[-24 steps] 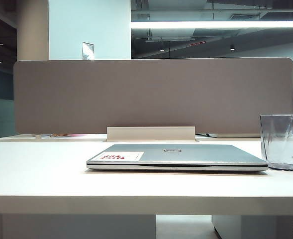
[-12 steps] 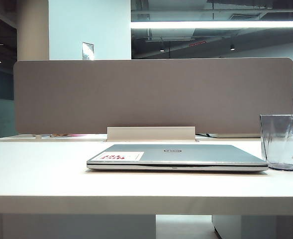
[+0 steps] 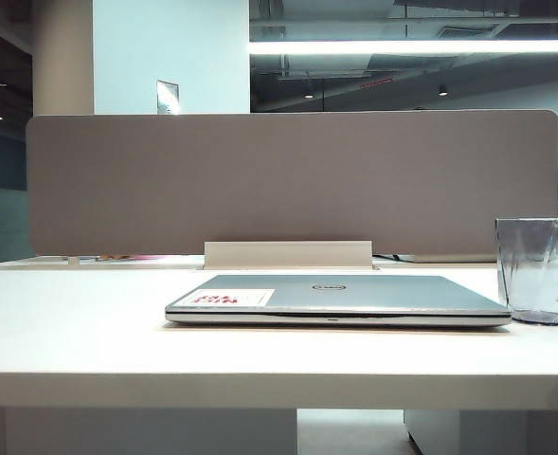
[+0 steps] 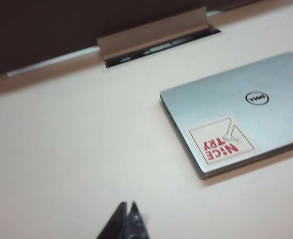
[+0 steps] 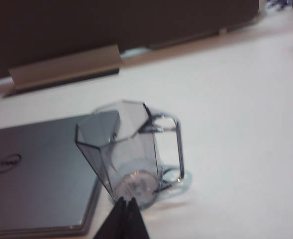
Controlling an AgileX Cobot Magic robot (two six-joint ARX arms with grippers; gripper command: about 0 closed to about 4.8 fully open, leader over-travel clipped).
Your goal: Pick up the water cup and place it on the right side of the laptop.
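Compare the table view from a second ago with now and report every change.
Nothing visibly changed. The water cup stands upright on the table just right of the closed laptop, exactly as before. Neither claw appears in the table view; the wrist views show the left claw and right claw shut and empty.

Nothing has moved (exterior view unchanged).

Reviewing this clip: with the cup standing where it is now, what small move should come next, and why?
Probably none on the water cup: it stands upright on the table just right of the closed laptop, with nothing gripping it. The right gripper is shut and empty in front of the cup, the left gripper shut over bare table. I'd pull both arms clear.
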